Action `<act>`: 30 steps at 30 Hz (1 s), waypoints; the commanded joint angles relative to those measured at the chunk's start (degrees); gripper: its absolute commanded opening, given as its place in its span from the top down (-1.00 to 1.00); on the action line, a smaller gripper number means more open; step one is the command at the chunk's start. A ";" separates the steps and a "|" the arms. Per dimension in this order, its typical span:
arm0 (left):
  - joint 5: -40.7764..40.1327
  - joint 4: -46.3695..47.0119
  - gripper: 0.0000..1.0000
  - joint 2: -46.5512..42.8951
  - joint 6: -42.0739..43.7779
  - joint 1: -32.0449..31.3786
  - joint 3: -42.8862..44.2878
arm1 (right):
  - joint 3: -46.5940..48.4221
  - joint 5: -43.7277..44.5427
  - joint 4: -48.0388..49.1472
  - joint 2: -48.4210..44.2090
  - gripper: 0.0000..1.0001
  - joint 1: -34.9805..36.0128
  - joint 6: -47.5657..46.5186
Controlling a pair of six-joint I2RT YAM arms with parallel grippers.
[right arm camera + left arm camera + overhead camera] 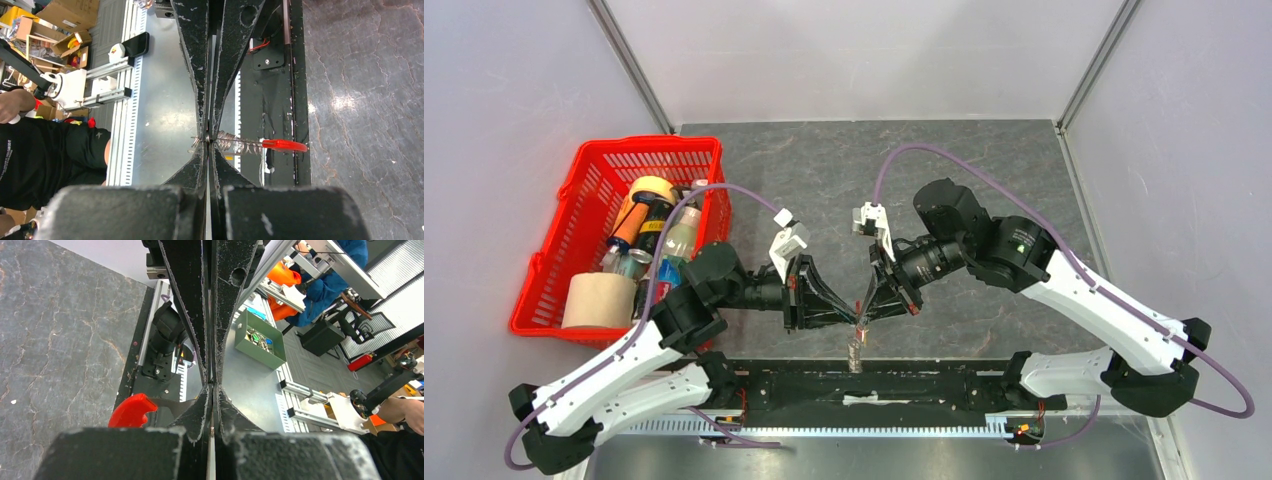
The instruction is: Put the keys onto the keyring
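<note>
Right wrist view shows the right gripper (210,140) with its two black fingers (196,75) pressed together at the tips, pinching the keyring (284,145) along its thin key-bearing stretch. The fan of small silvery keys (233,143) sticks out just beside the pinch on one side and leads on to the bright red end of the loop. A small bit of silvery metal pokes out on the other side of the fingertips. Left wrist view shows the left gripper (212,388) closed down to a hairline slit. The red curve of the keyring lies close beside its lower fingers, with a dark flat piece running from the red part in behind one finger. Whether these fingers actually have hold of anything cannot be told. From the top external view the two grippers meet tip to tip over the near part of the grey stone-patterned table (824,170). The bunch hangs below that meeting point, just ahead of the black mounting bar (924,385). A red basket (574,185) full of bottles and rolls sits well apart at the left.
</note>
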 commanded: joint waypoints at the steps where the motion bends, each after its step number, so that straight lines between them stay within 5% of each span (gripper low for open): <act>1: 1.05 2.88 0.96 0.82 0.21 -0.05 2.01 | 1.84 -0.12 2.60 0.49 1.00 1.07 -0.87; 7: -0.25 6.48 0.95 0.26 -0.62 -0.05 0.57 | 2.14 -0.29 2.53 0.07 0.99 1.53 -1.26; 11: -1.63 9.29 0.95 -1.05 -1.23 -0.01 -0.40 | 2.33 0.07 3.20 -1.53 0.44 1.56 -0.47; 16: -3.41 12.71 0.95 -2.74 -1.87 -0.05 -1.63 | 2.15 1.91 4.96 -4.55 0.08 1.56 1.76; 30: -10.58 27.63 0.96 -8.33 -5.54 -0.05 -6.57 | -0.45 11.04 16.20 -10.95 -0.07 1.55 9.03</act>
